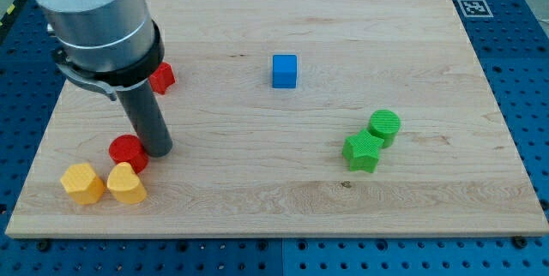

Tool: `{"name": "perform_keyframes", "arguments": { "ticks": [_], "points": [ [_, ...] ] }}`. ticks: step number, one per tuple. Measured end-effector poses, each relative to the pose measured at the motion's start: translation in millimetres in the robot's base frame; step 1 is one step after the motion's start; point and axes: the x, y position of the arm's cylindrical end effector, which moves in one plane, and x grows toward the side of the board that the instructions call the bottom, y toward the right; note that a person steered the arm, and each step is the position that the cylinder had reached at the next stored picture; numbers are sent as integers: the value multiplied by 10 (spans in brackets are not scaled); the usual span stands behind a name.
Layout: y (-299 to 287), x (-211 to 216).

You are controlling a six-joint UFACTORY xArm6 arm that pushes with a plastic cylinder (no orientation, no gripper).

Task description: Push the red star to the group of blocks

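Observation:
A red block (163,77), star-like in outline, lies near the view's upper left, partly hidden behind the arm's grey body. My tip (157,151) rests on the board below it, touching or almost touching the right side of a red cylinder (126,152). Just below the red cylinder lie a yellow hexagonal block (82,183) and a yellow heart-like block (127,184), the three forming a cluster at the view's lower left. The red star is about a rod's length above this cluster.
A blue cube (285,71) sits at the upper middle. A green cylinder (384,126) and a green star (363,152) touch each other at the right. The wooden board (283,207) ends close below the yellow blocks.

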Motion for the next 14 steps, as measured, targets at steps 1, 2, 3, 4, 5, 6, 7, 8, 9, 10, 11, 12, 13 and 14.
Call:
{"name": "perform_keyframes", "arguments": {
  "ticks": [1,2,3,4,5,6,7,8,9,10,11,12,13,14],
  "points": [
    [-224,0],
    [-289,-1],
    [91,-232],
    [386,-654],
    [471,-1169],
    [471,-1701],
    [307,-1966],
    [-104,-1941],
    [-199,-1819],
    [-140,-1621],
    [-153,-1400],
    [-154,-1194],
    [-154,-1014],
    [-146,-809]
  ]
}}
